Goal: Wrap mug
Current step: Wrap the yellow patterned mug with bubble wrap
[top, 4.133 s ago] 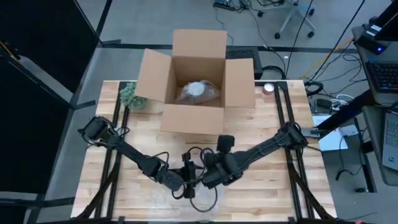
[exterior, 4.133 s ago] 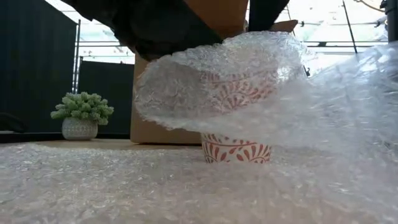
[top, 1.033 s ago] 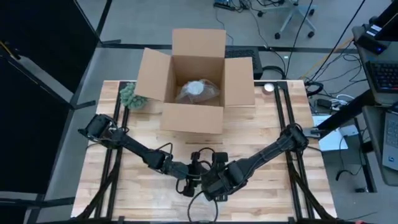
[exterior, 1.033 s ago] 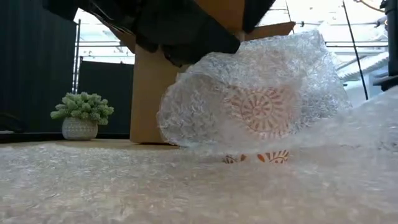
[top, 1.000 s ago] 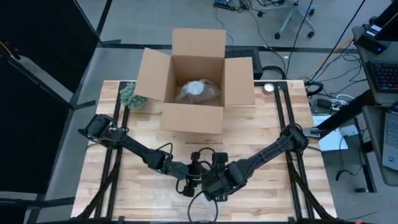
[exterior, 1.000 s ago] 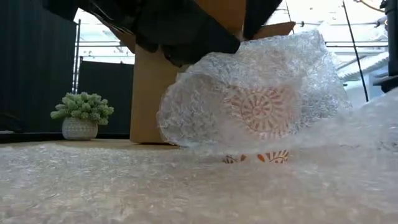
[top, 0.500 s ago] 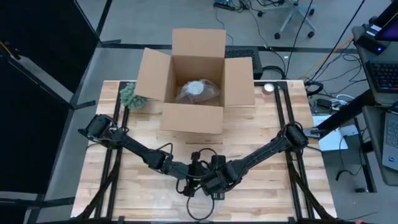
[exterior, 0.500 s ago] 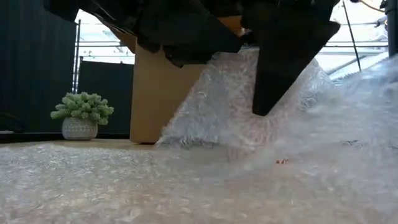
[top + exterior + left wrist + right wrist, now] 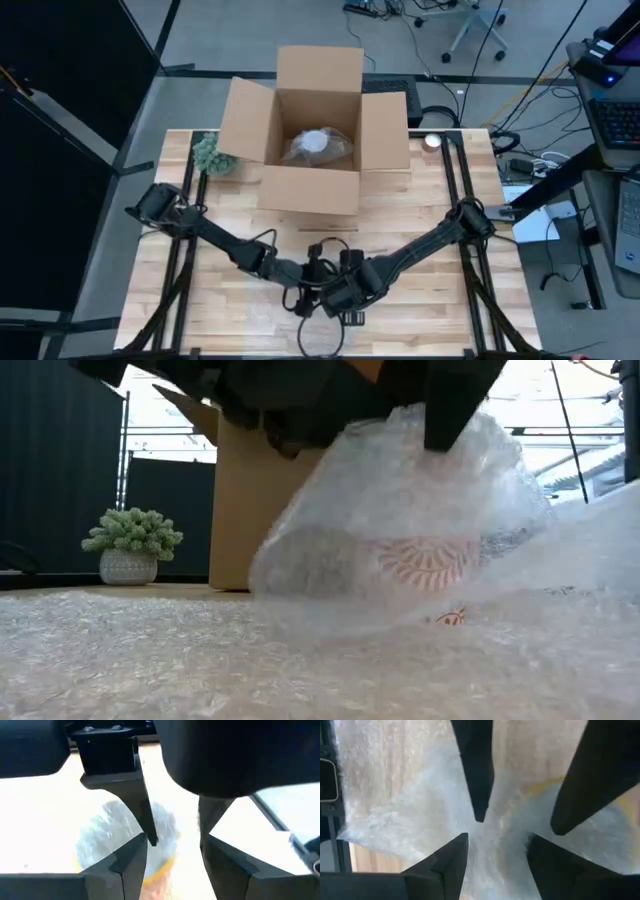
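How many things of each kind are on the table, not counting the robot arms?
Cardboard box, open, with a wrapped bundle inside: 1
Wrapped bundle in the box: 1
Potted plant: 1
Mug with red pattern, under the wrap: 1
Bubble wrap sheet: 1
Small round white item: 1
Total: 6

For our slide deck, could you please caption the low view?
Red-patterned mug bundled in bubble wrap under both arms, before a cardboard box and potted succulent.
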`<state>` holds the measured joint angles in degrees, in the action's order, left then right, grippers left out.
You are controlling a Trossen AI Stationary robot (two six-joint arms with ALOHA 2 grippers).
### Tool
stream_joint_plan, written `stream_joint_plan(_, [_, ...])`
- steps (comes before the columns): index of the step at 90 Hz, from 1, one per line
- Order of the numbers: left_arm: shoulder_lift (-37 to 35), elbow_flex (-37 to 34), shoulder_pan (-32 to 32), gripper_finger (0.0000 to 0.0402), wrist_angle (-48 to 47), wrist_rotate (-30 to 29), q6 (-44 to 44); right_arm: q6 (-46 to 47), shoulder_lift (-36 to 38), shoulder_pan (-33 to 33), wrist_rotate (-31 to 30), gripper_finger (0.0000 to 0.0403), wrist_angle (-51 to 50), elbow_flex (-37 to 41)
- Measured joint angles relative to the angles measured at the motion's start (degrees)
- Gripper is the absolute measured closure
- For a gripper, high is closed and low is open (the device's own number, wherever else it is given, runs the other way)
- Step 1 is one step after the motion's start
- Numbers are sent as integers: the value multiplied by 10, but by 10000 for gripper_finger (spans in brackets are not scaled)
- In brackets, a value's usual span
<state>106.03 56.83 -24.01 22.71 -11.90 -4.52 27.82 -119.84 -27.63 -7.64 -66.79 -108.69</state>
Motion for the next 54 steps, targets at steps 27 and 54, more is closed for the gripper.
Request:
stream_joint_plan(27, [2, -2, 0, 228, -10, -5, 5, 0, 6, -11, -41, 222, -47, -56])
stream_joint_plan(54, [2, -2, 0, 228, -9, -5, 4, 15, 7, -34, -43, 222, 5, -33])
